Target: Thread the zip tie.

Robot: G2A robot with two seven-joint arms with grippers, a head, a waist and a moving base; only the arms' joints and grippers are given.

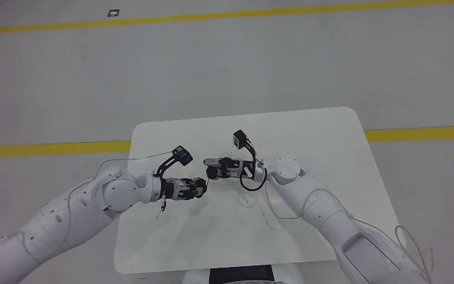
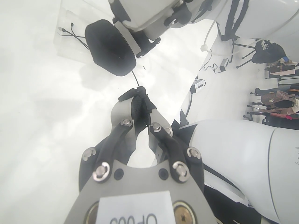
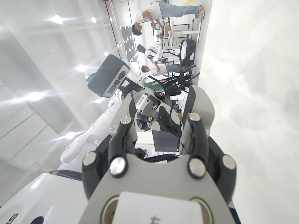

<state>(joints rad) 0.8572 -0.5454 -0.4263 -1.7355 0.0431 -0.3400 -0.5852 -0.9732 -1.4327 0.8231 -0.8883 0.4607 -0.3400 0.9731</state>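
Item 1, table: white, with rounded corners; your two arms come in from opposite sides and meet above its middle. Item 2, left gripper: above the table's middle, its black-covered fingers pressed together and pinching the zip tie at one end. Item 3, zip tie: a thin black strand held clear of the table. It runs from your left gripper's tips straight across the short gap to the right gripper. Item 4, right gripper: above the table's middle, tip to tip with the left one and nearly touching it. Your right wrist view shows its fingers standing apart, with the left gripper in sight between them. One black pad faces the left wrist camera, and the tie's far end meets that pad's edge. Whether the strand is caught there or only rests against it, you cannot tell. Item 5, tray: clear, lying flat on the table beyond the right gripper, well apart from the held tie. Item 6, spare ties: a few thin black strands lying in the tray.
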